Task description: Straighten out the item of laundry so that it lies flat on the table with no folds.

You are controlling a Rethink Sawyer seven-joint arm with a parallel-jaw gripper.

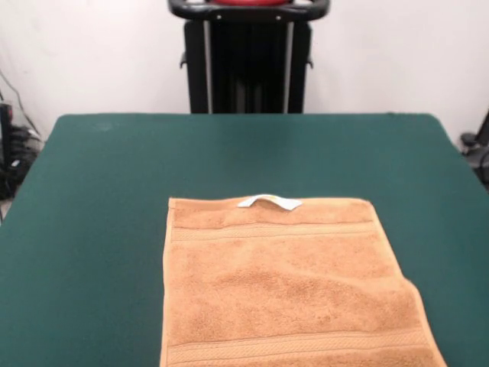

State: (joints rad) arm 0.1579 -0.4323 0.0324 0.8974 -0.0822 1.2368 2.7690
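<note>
A dark green worktop [92, 229] is seen from the front, filling most of the scene below a pale wall. At the far left edge, beyond the worktop's left corner, dark cables and equipment [11, 149] can just be made out; their details cannot be told. Left of the towel, the green surface is bare.

An orange-tan terry towel [283, 290] is spread on the worktop, nearer to the viewer than the worktop's middle and slightly right of centre. Its near edge is cut off by the bottom of the scene. The towel's left edge runs almost straight from back to front. A woven band [271, 229] crosses it near the far hem, and a second band [298, 345] crosses near the bottom. A small white tag loop [269, 202] sits on the far hem, about midway along it, arching slightly upward.

Towards the towel's right side, the edge is stepped: the far part lies narrower, and lower down a fold or overlapping layer [409, 294] juts outward to the right, so that side is not fully smooth.

Behind the towel, past the far edge of the worktop, the robot's black pedestal [248, 69] stands, with a strip of red at the very top.

The gripper is not shown, so its state cannot be told
</note>
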